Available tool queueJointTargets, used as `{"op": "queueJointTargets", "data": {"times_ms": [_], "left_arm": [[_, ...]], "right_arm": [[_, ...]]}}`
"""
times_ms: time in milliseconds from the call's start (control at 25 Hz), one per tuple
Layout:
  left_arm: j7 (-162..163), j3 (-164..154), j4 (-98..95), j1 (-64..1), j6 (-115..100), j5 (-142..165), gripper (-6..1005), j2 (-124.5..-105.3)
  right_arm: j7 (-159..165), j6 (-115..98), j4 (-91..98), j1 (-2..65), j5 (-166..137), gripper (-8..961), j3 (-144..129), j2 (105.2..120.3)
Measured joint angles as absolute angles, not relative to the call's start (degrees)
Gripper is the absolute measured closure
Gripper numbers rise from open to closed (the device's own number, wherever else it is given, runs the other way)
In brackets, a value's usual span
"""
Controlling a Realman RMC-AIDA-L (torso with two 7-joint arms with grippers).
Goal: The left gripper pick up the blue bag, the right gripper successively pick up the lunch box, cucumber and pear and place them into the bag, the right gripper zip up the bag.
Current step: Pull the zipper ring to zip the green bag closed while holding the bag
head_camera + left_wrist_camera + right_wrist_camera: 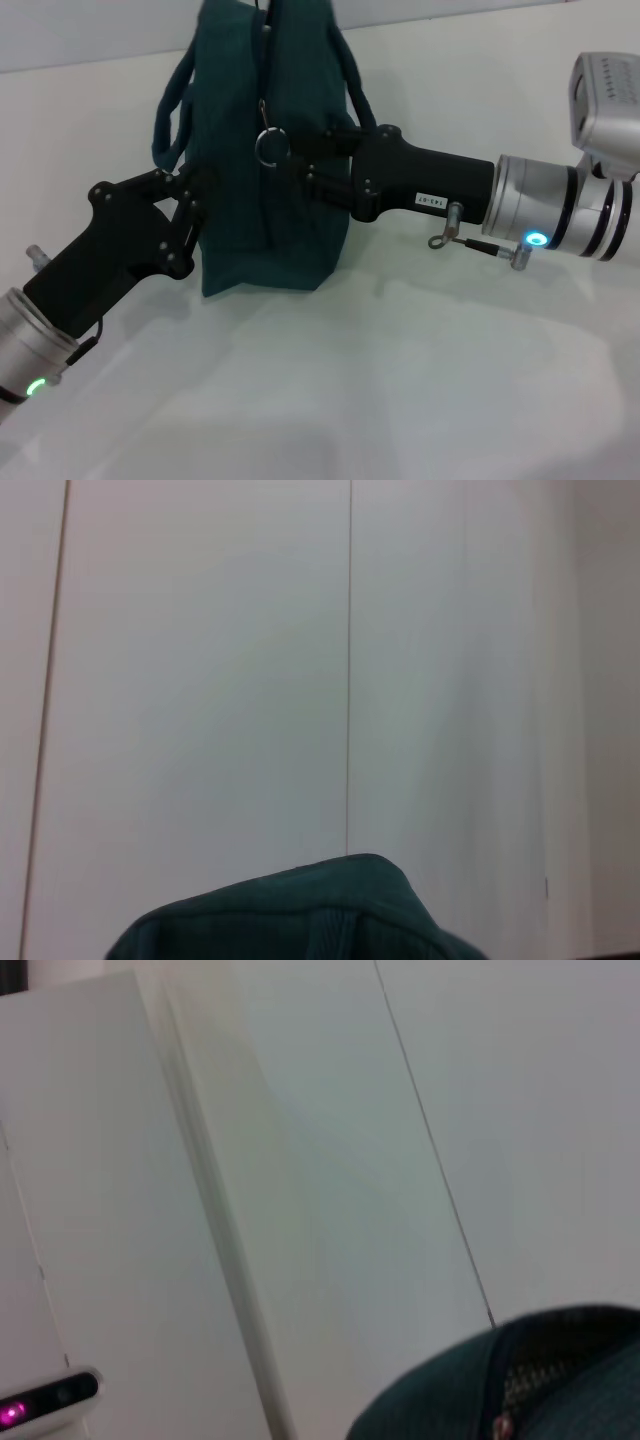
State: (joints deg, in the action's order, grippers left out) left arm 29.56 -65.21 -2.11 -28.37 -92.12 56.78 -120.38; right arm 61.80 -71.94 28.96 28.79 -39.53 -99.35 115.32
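Observation:
The blue bag stands upright on the white table, and its top runs out of the head view. My left gripper reaches in from the lower left and is shut on the bag's left side edge. From the right, my right gripper presses against the bag's front with its fingertips part open at the metal ring pull of the zipper. A bit of the bag's fabric shows in the left wrist view, and the bag's edge in the right wrist view. The lunch box, cucumber and pear are out of view.
The white table spreads in front of the bag and to both sides. A white wall with panel seams fills both wrist views. A small device with a pink light sits low in the right wrist view.

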Motion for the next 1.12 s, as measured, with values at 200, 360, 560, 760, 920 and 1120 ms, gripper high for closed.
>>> {"op": "queueJointTargets", "data": {"times_ms": [200,360,560,760,920,1120], "left_arm": [[29.5,-65.2,-2.1,-28.4,-92.4,56.8,950,-120.41],[29.3,-65.2,-2.1,-28.4,-92.5,56.8,950,-120.42],[28.9,-65.2,-2.1,-28.2,-92.5,56.8,950,-120.42],[28.9,-65.2,-2.2,-28.1,-92.6,57.7,949,-120.36],[28.9,-65.2,-2.5,-28.2,-92.7,58.4,949,-120.33],[28.9,-65.2,-2.5,-28.2,-92.7,58.5,949,-120.37]], "right_arm": [[62.3,-71.8,28.7,29.0,-40.0,534,-100.1,115.40],[62.1,-72.0,28.9,28.7,-40.0,534,-100.3,115.41],[61.8,-74.4,29.1,27.3,-39.9,534,-96.4,115.32],[60.4,-76.5,30.8,26.9,-40.8,534,-94.9,114.47],[60.3,-73.7,33.2,27.3,-43.5,534,-94.8,114.24],[60.6,-69.3,34.8,27.4,-46.7,535,-94.8,115.04]]}}
